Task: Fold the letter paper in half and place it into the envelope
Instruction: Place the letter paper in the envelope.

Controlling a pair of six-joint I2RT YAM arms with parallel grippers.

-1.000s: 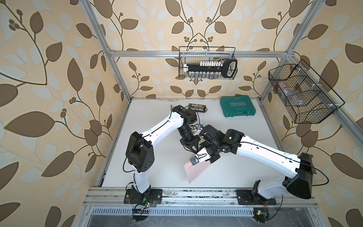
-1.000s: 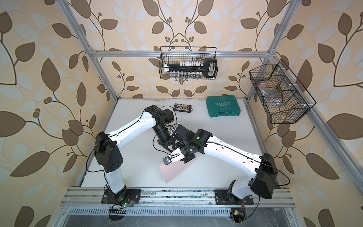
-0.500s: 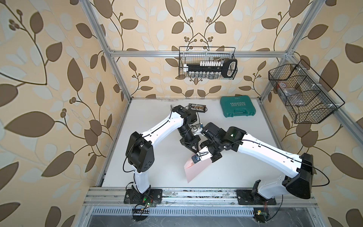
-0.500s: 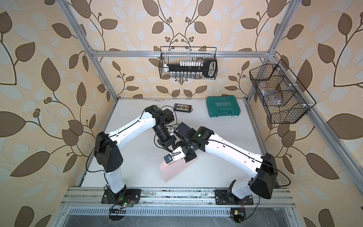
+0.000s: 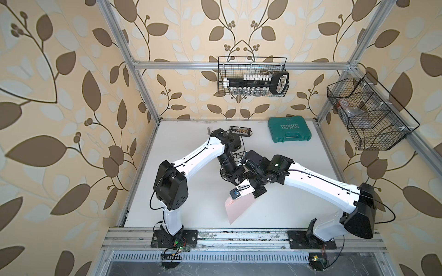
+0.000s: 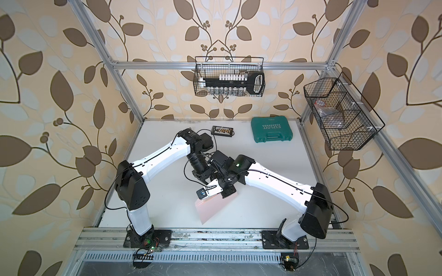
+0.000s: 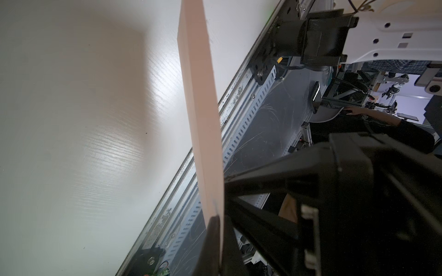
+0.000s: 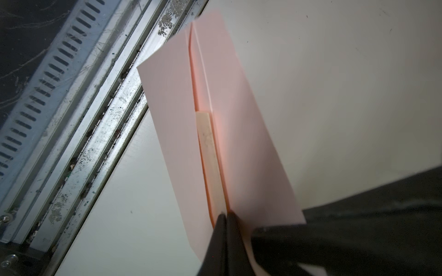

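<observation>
White table (image 5: pixel 191 203); green tool case (image 5: pixel 289 130) at back, well apart. In both top views right wrist camera (image 5: pixel 235 193) hides top edge of envelope (image 5: pixel 238 209), held raised near front rail (image 5: pixel 239 235); letter paper (image 8: pixel 207 143) in its mouth. Envelope edge pinched by left gripper (image 7: pixel 218 215); right gripper (image 8: pixel 226 218) clamped on letter paper, narrower than second ago.

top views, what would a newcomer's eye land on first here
The pink envelope, held up tilted by the left hand near the front edge of the table. In the right wrist view, the right hand is shut at its mouth, where a cream paper strip shows. A green case sits at the back right.
</observation>
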